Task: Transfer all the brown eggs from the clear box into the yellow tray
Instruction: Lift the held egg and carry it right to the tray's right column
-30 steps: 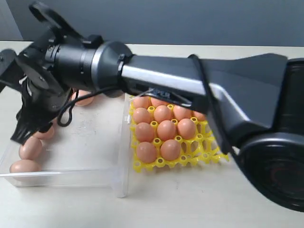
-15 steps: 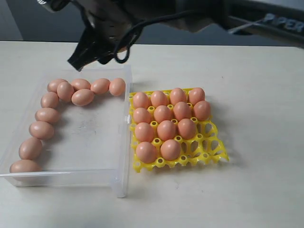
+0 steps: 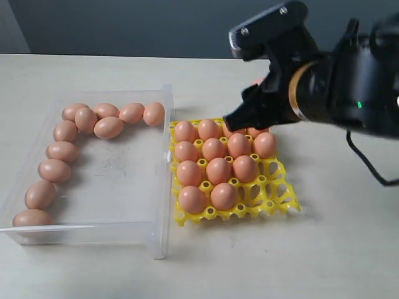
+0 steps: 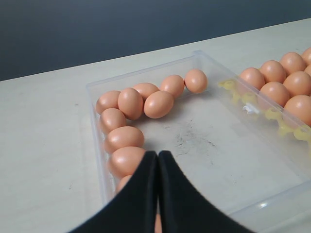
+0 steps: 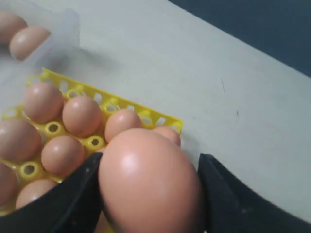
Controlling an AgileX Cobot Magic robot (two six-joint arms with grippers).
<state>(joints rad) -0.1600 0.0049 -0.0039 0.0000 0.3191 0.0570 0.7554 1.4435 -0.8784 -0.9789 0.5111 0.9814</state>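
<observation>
Beige counter [image 3: 349,261] is seen under everything, with a dark grey wall [image 3: 156,25] behind it. The clear box [image 3: 159,237] is set just beside the yellow tray [image 3: 280,199]. Eggs [image 3: 55,170] are lined along two walls of the box, and more are seated in the tray's cups. One egg [image 5: 146,165] is gripped between the fingers of the right claw [image 5: 150,194], which is held above the tray's far right part in the exterior view. The left claw [image 4: 158,154] is clenched on nothing, held short of the box and pointing nearly level toward it and its eggs.
</observation>
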